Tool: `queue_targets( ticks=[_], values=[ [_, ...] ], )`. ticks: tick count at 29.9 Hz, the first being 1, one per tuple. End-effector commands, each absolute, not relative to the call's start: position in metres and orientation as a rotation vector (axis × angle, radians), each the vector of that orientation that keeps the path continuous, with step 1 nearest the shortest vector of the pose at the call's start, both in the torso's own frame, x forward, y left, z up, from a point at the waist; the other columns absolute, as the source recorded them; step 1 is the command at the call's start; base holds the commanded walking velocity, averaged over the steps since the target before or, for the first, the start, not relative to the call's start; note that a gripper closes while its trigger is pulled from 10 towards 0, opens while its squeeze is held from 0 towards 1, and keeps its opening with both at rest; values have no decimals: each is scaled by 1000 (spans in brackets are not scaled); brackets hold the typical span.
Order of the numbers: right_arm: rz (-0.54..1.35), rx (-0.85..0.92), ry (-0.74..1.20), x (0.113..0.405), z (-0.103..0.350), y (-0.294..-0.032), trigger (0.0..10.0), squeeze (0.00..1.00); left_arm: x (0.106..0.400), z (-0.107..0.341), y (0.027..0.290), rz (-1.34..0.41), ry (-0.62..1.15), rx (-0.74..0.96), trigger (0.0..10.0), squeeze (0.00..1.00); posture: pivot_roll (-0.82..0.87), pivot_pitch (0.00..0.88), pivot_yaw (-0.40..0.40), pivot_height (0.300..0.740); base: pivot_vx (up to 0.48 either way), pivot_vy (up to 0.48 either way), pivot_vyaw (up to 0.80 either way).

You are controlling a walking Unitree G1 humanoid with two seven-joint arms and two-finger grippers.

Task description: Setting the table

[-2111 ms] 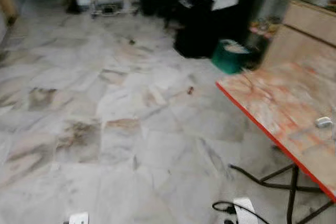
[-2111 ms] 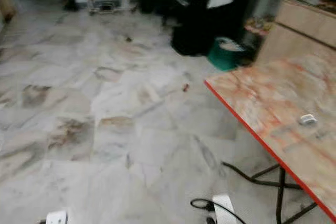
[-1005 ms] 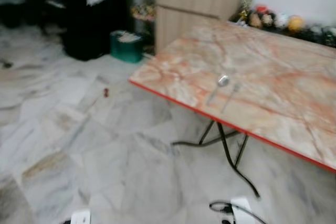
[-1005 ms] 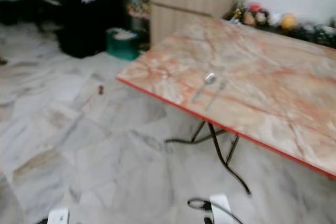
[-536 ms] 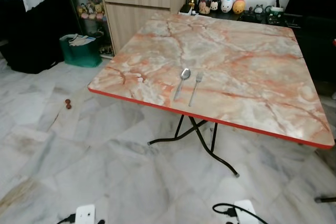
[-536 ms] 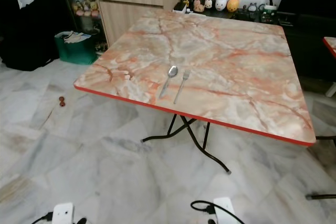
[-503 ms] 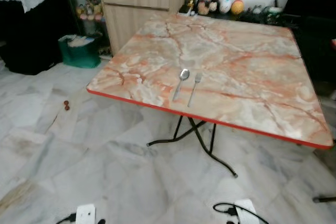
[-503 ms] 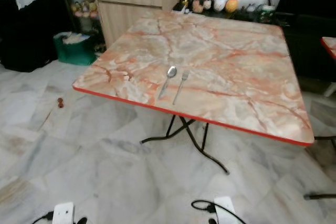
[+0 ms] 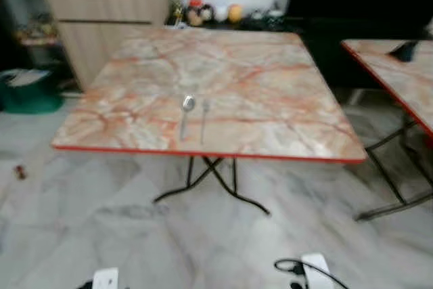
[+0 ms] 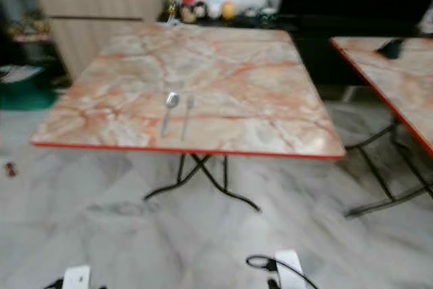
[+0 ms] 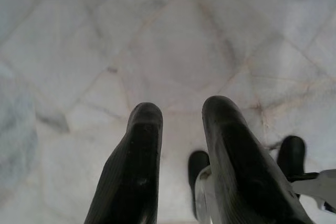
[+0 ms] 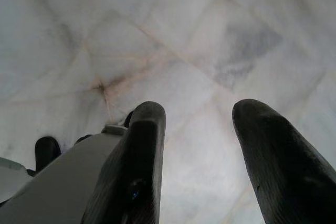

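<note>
A square folding table [image 9: 270, 106] with a pink marbled top and red edge stands ahead. On it, near the front edge left of centre, lie a metal spoon [image 9: 186, 114] and a fork [image 9: 203, 118] side by side, handles toward me. My left gripper [image 11: 181, 116] hangs over the floor tiles, its fingers apart with nothing between them. The right gripper [image 12: 199, 116] also points down at the floor, open and empty.
A second marbled table [image 9: 399, 86] stands to the right with a dark object [image 9: 406, 50] on it. A wooden cabinet [image 9: 101, 11] and a green bin [image 9: 27, 93] are at the back left. Small jars and figures [image 9: 216, 13] line a low dark shelf behind the table.
The camera has swung right: the table now sits squarer and more central, and the second table has come into view. Spoon and fork lie as before.
</note>
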State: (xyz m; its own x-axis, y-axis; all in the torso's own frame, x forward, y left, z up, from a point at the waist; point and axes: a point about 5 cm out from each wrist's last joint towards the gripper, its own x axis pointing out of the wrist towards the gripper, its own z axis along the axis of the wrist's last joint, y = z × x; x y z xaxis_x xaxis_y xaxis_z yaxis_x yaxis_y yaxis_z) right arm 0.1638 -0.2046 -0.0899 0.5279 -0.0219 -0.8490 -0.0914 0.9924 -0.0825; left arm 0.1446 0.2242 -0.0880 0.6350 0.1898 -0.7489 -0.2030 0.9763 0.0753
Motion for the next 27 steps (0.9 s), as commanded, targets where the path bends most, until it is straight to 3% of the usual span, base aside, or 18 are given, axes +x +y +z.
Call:
queue_targets(
  ticks=[1,5,14,27],
  values=[
    [29,-128,1022,160,-90,-210,10000,0,148,-88,220,217,849,-30,10000,0,-47,0,-1,740,0,0,-700],
    [38,-124,1019,161,-91,-204,10000,0,148,-88,219,217,850,-31,10000,0,-47,0,-2,740,0,0,-694],
    [57,-113,995,171,-90,-187,10000,0,148,-88,219,215,842,-36,10000,0,-46,0,-2,740,0,0,0],
    [41,-114,985,172,-87,-198,10000,0,148,-88,218,202,844,-47,10000,0,-46,0,1,740,68,0,0]
  ],
)
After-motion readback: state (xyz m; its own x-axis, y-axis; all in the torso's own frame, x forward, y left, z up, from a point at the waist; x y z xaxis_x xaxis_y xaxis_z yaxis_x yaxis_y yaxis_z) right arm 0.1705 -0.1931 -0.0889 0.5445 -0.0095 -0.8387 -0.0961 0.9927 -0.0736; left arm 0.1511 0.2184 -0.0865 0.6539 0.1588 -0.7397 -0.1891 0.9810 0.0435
